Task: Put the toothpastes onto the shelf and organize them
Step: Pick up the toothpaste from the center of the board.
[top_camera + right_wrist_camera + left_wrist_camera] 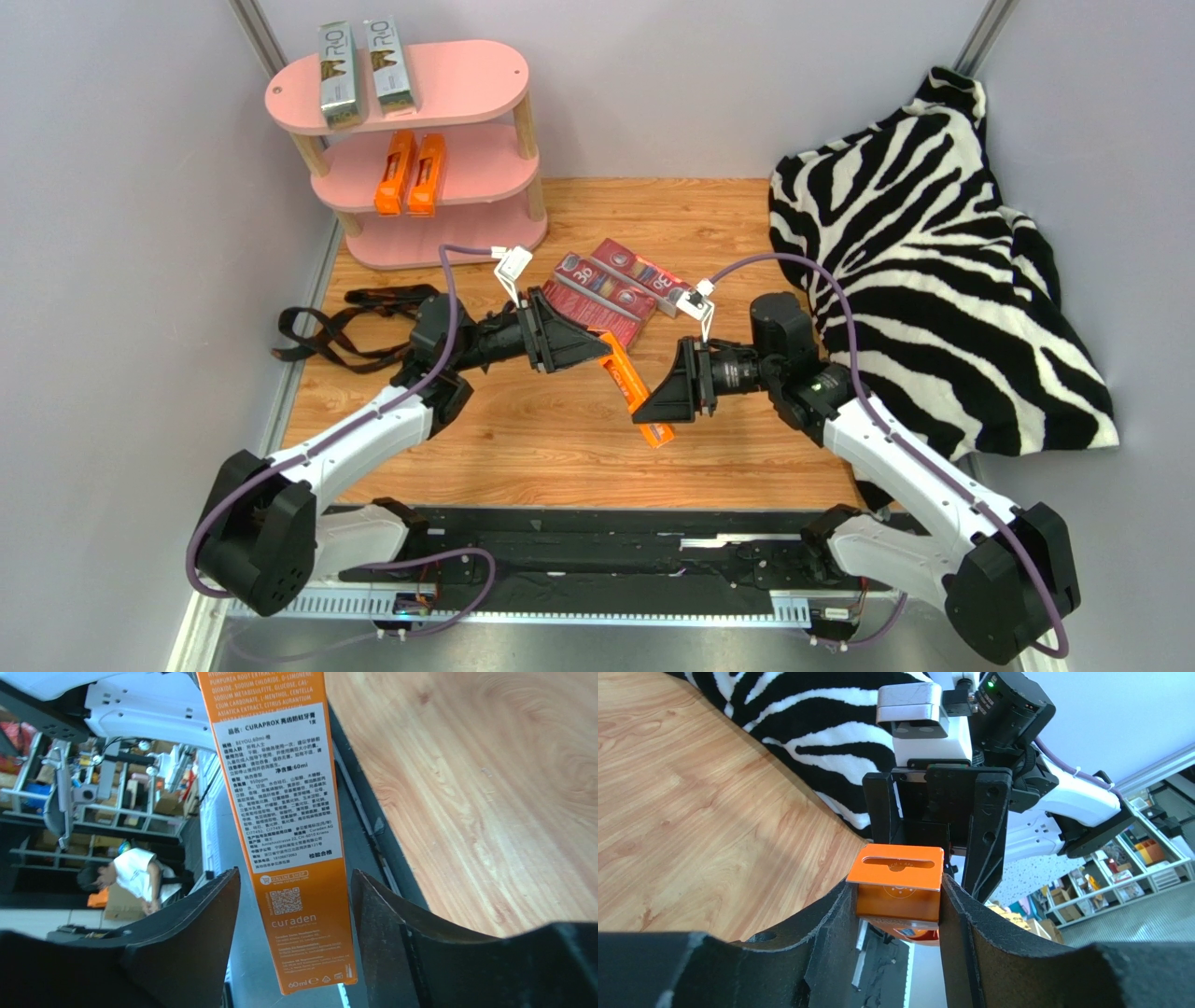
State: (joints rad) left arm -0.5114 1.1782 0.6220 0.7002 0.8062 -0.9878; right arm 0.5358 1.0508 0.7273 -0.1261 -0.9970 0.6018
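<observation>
We note the left gripper (898,906) clamping one end of the long bright-orange toothpaste carton (627,389), mid-air in front of the pink three-tier shelf (463,81). The right gripper (295,910) has jaws apart, flanking it untouched. Risk: end-held, it may pivot; a brushing right finger could twist it loose.

Robotics lab test cell.
Grey panel walls (126,280) enclose the wooden table (561,455); beyond stand cluttered storage racks (1134,857) and a person (133,873) in white.
</observation>
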